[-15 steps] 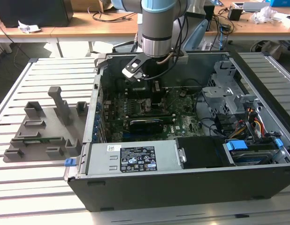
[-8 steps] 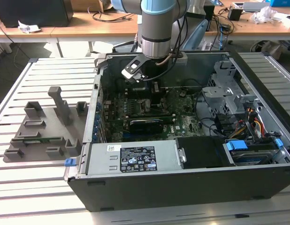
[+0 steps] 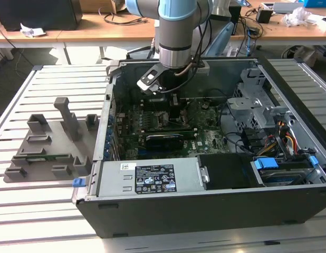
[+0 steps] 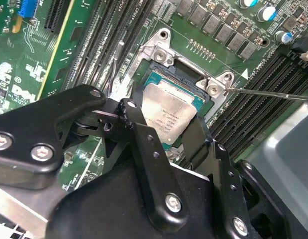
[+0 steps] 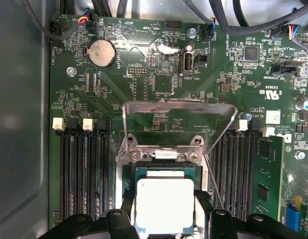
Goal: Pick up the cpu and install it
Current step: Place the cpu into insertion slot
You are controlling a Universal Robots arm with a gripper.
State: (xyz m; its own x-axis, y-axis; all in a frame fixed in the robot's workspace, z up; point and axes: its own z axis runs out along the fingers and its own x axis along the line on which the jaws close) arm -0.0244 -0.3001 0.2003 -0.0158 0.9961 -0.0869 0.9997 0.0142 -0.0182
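The cpu, a thin square chip with a silver-grey metal top, lies flat in the motherboard socket. My gripper hangs straight over it, and a black finger presses against each of two opposite edges of the chip. The socket's metal load plate stands swung open beyond the chip, and its thin lever sticks out to one side. In the exterior view the gripper reaches down into the open computer case and covers the chip.
Memory slots run along both sides of the socket, with one module fitted. A power supply and drive cage crowd the case. A grey plastic tray sits on the slatted table at the exterior view's left.
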